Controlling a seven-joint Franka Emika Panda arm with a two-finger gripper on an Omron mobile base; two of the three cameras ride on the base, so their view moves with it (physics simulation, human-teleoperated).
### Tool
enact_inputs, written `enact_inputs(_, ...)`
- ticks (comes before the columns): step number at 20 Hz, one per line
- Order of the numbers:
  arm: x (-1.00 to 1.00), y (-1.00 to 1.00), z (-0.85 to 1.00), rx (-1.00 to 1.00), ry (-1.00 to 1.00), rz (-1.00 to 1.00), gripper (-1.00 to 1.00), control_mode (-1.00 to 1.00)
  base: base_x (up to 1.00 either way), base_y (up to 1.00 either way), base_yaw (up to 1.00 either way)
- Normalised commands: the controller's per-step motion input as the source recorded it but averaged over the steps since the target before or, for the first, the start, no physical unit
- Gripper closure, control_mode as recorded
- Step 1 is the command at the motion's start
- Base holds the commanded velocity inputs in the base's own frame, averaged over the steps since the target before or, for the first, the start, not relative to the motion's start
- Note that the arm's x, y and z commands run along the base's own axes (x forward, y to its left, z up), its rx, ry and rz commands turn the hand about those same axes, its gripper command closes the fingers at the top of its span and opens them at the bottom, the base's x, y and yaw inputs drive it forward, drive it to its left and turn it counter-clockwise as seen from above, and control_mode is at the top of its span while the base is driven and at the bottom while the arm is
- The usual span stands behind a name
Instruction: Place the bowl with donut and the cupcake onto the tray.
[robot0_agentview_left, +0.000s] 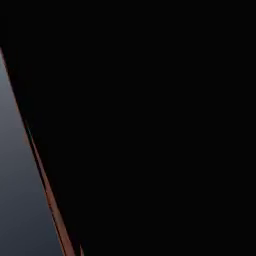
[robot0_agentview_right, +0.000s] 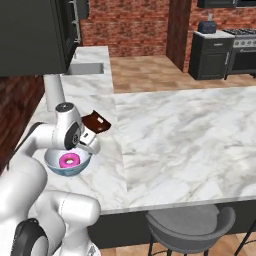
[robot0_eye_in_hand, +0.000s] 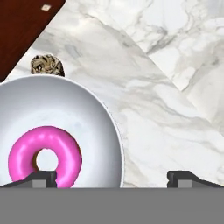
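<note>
Pincer (robot0_eye_in_hand: 112, 177) spread wide, pointing down over bowl (robot0_eye_in_hand: 94, 109) rim; donut (robot0_eye_in_hand: 45, 156) inside; arm bent low.

The counter (robot0_agentview_right: 200, 130) lies bare from the bowl (robot0_agentview_right: 67, 162) out to its right edge and down to its front edge, so a gripper could pass freely there. Near the left edge things crowd: the tray (robot0_agentview_right: 96, 121) sits just behind the bowl, the cupcake (robot0_eye_in_hand: 47, 65) stands between them, and the paper-towel roll (robot0_agentview_right: 53, 92) rises further back. A dark cabinet (robot0_agentview_right: 35, 35) hangs over the back left corner.
</note>
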Motion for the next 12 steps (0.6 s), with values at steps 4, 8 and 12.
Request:
enact_inputs(4, 0.00, -0.17, -0.23, 0.08, 0.01, 0.04, -1.00, -1.00, 0.00, 0.00, 0.00)
enact_inputs(8, 0.00, -0.04, -0.33, 0.08, 0.00, 0.10, -1.00, -1.00, 0.00, 0.00, 0.00)
enact_inputs(12, 0.03, 0.03, -0.39, 0.06, 0.00, 0.03, -1.00, -1.00, 0.00, 0.00, 0.00)
